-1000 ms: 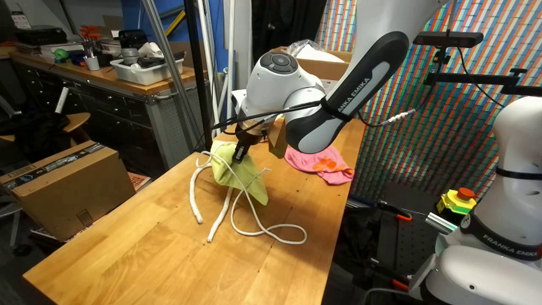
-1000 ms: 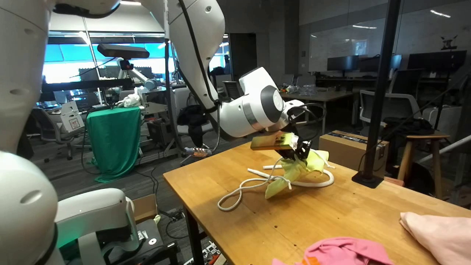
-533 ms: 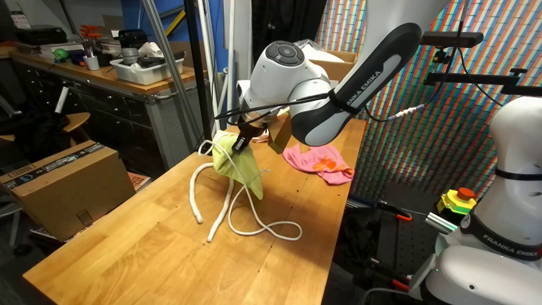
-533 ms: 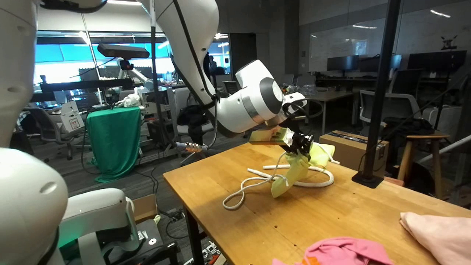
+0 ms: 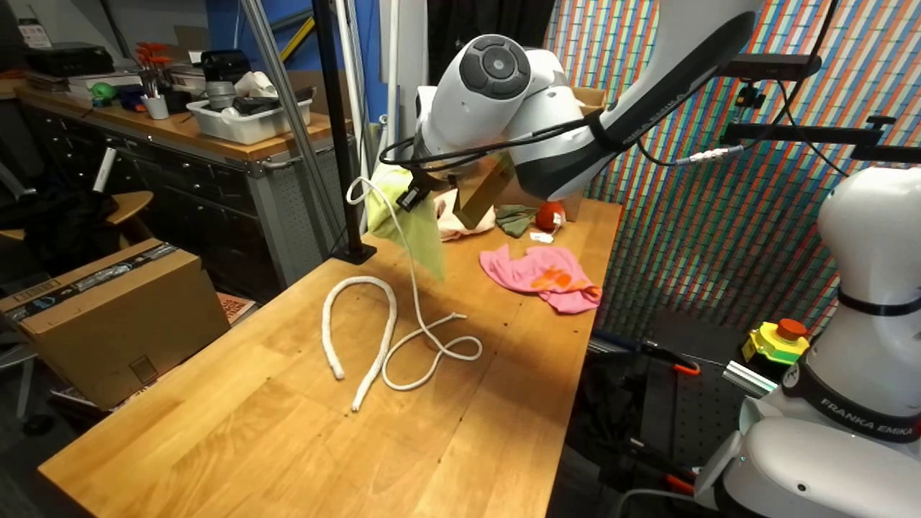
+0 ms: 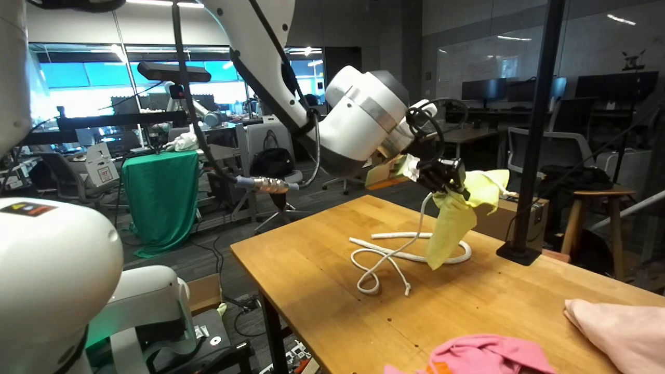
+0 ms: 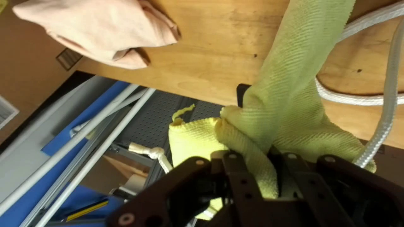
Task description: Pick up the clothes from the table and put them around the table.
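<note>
A black two-fingered robot gripper (image 7: 261,159) holds a crumpled, ribbed yellow-green cloth (image 6: 450,228) aloft over a long light-brown wooden plank table (image 5: 252,432), its fingers pinched on a fold. The lift looks to be the step in hand, the placing still to come. The next move likely calls for a carry across the planks, a lowering and a release away from the thick white rope (image 5: 326,331) bent on the wood at seven o'clock from the gripper in an exterior view. A thin white cord (image 7: 392,75) trails from the cloth to the tabletop at six o'clock there; from where I stand, I cannot tell whether it is pinched too or just draped. Two more pieces lie on the table: a rumpled pink cloth (image 5: 522,272) with orange patches at four o'clock there, and a loosely folded pale-peach cloth (image 7: 98,28) at ten o'clock in the wrist view. Against half a second earlier, the gripper and its cloth ride higher, the rope's full bend comes into sight, and the cord's loops gather closer in; the pink piece stays put.
</note>
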Robot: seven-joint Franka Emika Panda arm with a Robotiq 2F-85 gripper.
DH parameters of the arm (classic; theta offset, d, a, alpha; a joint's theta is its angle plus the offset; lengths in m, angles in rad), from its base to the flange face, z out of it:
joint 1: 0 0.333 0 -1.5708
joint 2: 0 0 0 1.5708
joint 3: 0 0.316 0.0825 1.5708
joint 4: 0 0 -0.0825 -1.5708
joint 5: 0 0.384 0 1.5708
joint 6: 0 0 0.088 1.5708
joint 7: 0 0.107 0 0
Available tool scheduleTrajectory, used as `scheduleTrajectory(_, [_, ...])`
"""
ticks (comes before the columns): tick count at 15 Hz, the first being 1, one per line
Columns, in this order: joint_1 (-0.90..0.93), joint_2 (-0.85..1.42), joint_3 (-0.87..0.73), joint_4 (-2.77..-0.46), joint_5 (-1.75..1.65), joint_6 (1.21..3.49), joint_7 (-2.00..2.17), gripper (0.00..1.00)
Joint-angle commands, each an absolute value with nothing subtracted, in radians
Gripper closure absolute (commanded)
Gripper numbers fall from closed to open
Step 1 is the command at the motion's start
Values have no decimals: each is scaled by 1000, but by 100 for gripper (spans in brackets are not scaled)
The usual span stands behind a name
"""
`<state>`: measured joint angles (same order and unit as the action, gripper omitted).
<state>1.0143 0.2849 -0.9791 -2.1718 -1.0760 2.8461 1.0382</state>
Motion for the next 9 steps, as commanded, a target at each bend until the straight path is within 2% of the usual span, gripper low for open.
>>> scheduleTrajectory(1, [1210, 257, -1090, -2158, -1319, 2637, 1266, 96])
scheduleTrajectory(4, [1295, 256, -1087, -2191, -1387, 2428, 1334, 96])
scheduleTrajectory(5, [1173, 198, -922, -2197, -1434, 2320, 1349, 96])
scheduleTrajectory(9, [954, 168, -622, -2224, -1411, 2093, 1317, 96])
